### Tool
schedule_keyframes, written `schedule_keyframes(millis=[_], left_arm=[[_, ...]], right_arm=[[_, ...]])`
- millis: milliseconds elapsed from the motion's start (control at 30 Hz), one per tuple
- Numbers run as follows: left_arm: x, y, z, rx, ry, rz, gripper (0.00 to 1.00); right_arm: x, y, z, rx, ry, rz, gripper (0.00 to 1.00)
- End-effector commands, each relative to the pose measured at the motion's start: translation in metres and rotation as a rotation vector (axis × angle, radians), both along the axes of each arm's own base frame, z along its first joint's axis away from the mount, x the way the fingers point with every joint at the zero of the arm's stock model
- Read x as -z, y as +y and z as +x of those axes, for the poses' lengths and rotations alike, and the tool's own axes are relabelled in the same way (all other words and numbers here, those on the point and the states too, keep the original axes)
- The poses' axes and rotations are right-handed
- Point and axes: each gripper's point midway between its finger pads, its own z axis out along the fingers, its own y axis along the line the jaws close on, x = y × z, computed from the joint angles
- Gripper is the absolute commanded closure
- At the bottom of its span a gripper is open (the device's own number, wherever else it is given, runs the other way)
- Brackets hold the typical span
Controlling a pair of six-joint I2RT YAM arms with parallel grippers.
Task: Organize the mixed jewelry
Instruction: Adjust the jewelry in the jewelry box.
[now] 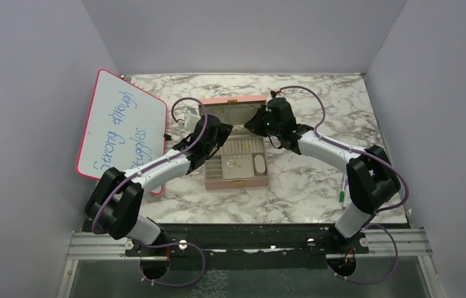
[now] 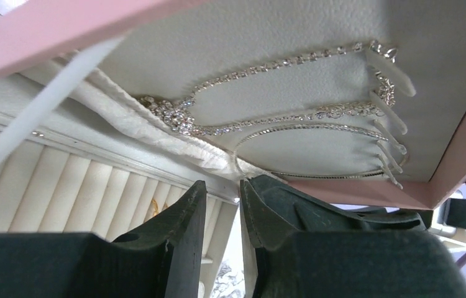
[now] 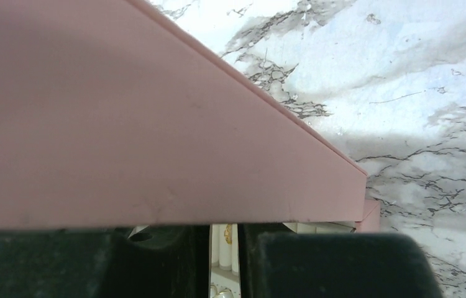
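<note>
A pink jewelry box (image 1: 237, 182) stands open at the table's middle, its lid (image 1: 231, 113) raised. Several tiny gold and silver pieces (image 1: 238, 163) lie in its compartments. My left gripper (image 1: 218, 138) is at the box's left side, under the lid. Its jaws (image 2: 223, 182) stand narrowly open with nothing between them. Just above them hang sparkling chains (image 2: 268, 65) and a thin silver hoop-like chain (image 2: 317, 127). My right gripper (image 1: 256, 121) is at the lid's right end. The pink lid (image 3: 156, 124) hides its fingertips (image 3: 224, 228), and a gold ring (image 3: 226, 233) shows through the narrow gap.
A whiteboard (image 1: 122, 127) with blue writing leans at the left wall. A green-and-white marker pen (image 1: 343, 189) lies on the marble table (image 1: 317, 186) by the right arm. Cream ring rolls (image 2: 81, 186) line the box below the left fingers.
</note>
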Motion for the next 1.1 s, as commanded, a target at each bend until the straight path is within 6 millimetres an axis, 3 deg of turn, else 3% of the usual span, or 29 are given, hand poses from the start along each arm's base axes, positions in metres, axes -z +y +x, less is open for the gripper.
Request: schedule_keyframes(millis=[0,267,533,767,1067], left_arm=[[-0.003,0.017,-0.001,-0.08,-0.008,0.001,0.72],[-0.005,0.008,0.009,-0.073,-0.026,-0.009,0.71],[0.003,0.004,0.016,-0.088,0.001,-0.013,0.6],[0.0,0.0,0.023,-0.096,-0.013,-0.026,0.57],[0.018,0.003,0.024,-0.119,0.043,0.017,0.65]], right_arm=[[-0.031,-0.01,0.011,0.058,-0.086,0.001,0.86],[-0.036,-0.01,0.015,0.061,-0.103,-0.013,0.86],[-0.036,-0.009,0.017,0.053,-0.106,-0.025,0.86],[-0.037,-0.007,0.016,0.039,-0.108,-0.029,0.86],[-0.035,-0.006,0.016,0.03,-0.104,-0.032,0.87]])
